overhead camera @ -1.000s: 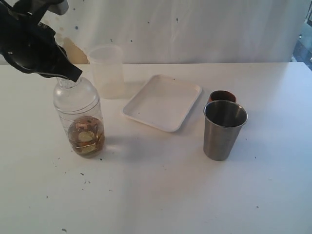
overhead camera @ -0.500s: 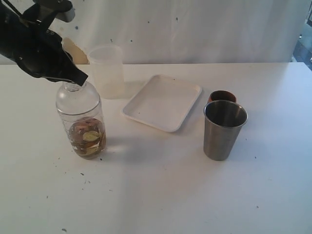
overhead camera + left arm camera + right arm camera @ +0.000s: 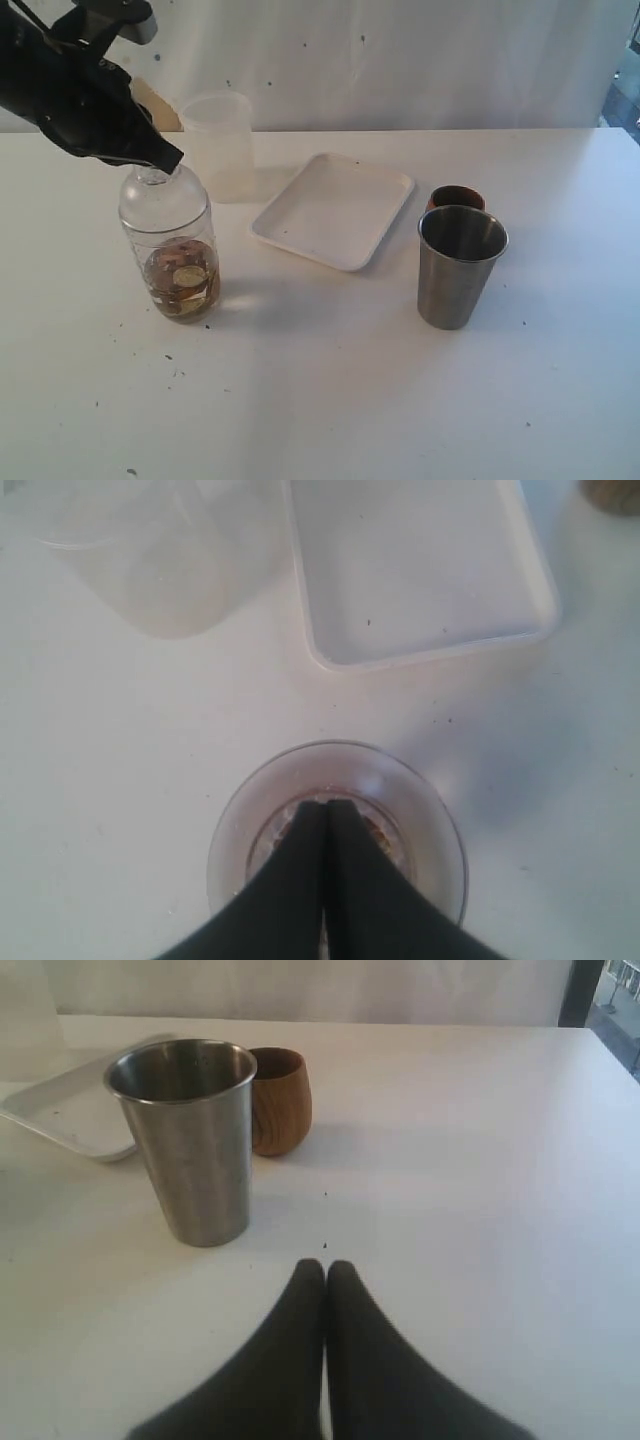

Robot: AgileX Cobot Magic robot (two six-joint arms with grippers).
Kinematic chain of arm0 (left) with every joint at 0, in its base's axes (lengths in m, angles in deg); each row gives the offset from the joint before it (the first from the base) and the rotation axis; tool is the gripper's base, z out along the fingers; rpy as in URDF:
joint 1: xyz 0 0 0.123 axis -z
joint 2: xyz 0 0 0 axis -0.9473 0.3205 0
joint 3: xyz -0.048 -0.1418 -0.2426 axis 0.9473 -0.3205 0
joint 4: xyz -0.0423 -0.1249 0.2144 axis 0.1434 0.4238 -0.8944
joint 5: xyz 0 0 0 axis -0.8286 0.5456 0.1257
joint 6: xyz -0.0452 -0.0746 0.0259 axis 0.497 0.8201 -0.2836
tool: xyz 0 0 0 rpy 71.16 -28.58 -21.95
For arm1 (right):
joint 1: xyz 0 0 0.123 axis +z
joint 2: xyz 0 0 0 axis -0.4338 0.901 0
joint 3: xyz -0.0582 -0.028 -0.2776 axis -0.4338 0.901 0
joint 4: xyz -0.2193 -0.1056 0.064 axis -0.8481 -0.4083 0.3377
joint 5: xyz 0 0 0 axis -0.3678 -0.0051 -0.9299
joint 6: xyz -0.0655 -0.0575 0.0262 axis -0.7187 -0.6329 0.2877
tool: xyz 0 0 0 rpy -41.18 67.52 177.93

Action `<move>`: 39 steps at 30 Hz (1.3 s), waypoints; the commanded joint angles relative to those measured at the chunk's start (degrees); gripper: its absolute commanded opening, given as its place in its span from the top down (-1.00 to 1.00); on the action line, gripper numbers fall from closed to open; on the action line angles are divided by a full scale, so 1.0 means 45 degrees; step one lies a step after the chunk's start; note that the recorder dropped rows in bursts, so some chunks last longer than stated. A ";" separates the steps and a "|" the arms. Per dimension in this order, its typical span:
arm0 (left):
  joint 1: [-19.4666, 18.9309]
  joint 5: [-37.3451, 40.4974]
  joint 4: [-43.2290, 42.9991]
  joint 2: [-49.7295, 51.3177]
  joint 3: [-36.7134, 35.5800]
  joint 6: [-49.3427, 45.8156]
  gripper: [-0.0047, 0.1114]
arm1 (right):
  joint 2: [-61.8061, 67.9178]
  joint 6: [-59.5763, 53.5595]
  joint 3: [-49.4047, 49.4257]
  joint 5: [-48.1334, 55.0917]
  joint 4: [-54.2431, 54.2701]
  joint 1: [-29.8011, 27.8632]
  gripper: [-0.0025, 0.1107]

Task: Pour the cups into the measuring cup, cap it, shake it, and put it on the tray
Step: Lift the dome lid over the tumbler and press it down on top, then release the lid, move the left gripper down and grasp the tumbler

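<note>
The clear measuring cup point(image 3: 170, 250) stands at the left with its domed cap point(image 3: 160, 195) on and brown liquid with slices at the bottom. My left gripper point(image 3: 165, 160) is shut on the cap's narrow neck from above; in the left wrist view its fingertips point(image 3: 326, 802) meet over the cup point(image 3: 430, 820). The steel tumbler point(image 3: 460, 270) point(image 3: 195, 1150) and the wooden cup point(image 3: 456, 196) point(image 3: 282, 1100) stand together at the right. The white tray point(image 3: 335, 205) point(image 3: 420, 570) lies in the middle. My right gripper point(image 3: 326, 1265) is shut on nothing, short of the tumbler, and does not show in the exterior view.
A frosted plastic cup point(image 3: 220, 145) point(image 3: 160, 560) stands behind the measuring cup, just left of the tray. Small dark specks dot the white table point(image 3: 350, 400). A white backdrop runs along the far edge.
The left gripper has swung the capped measuring cup from a lean to upright and slightly right. The slices and liquid inside have shifted. The right side is unchanged.
</note>
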 commanded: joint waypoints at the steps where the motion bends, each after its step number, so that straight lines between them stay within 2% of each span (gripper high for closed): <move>1: 0.0065 0.0853 0.0213 0.0183 0.0139 -0.0045 0.92 | -0.0080 0.0022 0.0049 -0.0137 0.0003 0.0010 0.96; 5: 0.0065 0.0853 0.0336 -0.0120 0.0589 -0.0045 0.92 | -0.0080 0.0022 0.0049 -0.0137 0.0003 0.0010 0.96; 8: 0.0065 0.0853 0.0336 -0.0336 0.0815 -0.0022 0.75 | -0.0080 0.0022 0.0049 -0.0137 0.0003 0.0010 0.96; 11: 0.0065 0.0744 0.0336 -0.0575 0.1007 -0.0022 0.38 | -0.0080 0.0022 0.0049 -0.0137 0.0003 0.0010 0.96; 15: 0.0038 0.0183 0.0336 -0.0967 0.1065 0.0033 -0.27 | -0.0080 0.0022 0.0049 -0.0137 0.0003 0.0010 0.96; 18: 0.0038 0.0126 0.0288 -0.1331 0.1065 0.0132 -0.61 | -0.0080 0.0022 0.0049 -0.0137 0.0003 0.0010 0.96; 22: 0.0038 -0.0316 0.0291 -0.2122 0.0826 0.0948 -0.75 | -0.0080 0.0022 0.0049 -0.0137 0.0003 0.0010 0.96; 26: 0.0038 -0.3511 0.1673 -0.3651 -0.1151 0.0948 -0.75 | -0.0080 0.0022 0.0049 -0.0137 0.0003 0.0010 0.96; 30: 0.0066 -0.7251 0.3009 -0.5143 -0.4431 0.0830 -0.75 | -0.0080 0.0022 0.0049 -0.0137 0.0003 0.0010 0.96; 33: 0.0276 -0.9349 0.3100 -0.5617 -0.6696 0.0850 -0.75 | -0.0080 0.0022 0.0049 -0.0137 0.0003 0.0010 0.96; 34: 0.0618 -1.0658 0.3100 -0.5647 -0.7931 0.1063 -0.75 | -0.0080 0.0022 0.0049 -0.0137 0.0003 0.0010 0.96; 39: 0.2164 -1.3832 0.2474 -0.5528 -1.0239 0.1621 -0.75 | -0.0080 0.0022 0.0049 -0.0137 0.0003 0.0010 0.96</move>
